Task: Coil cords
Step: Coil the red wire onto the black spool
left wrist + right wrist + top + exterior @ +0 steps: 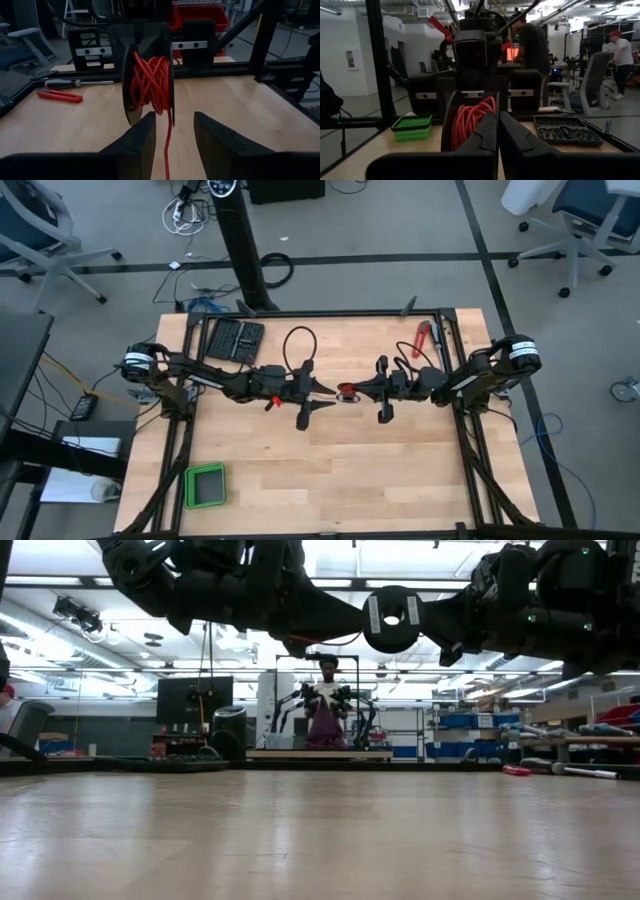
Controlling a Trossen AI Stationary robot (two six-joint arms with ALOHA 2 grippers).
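Grippers meeting nose to nose above mid-table: right gripper (352, 391) pinched shut on the rim of a black spool wound with red cord (151, 82); left gripper (322, 390) spread open just beside, loose tail hanging between its fingers (141, 137). Spool axis crosswise to both arms; left nearer the free end.

No lettering, label, brand, number or sign can be read anywhere in these views, neither on the arms, nor on the things lying on the tabletop, nor in the room behind.
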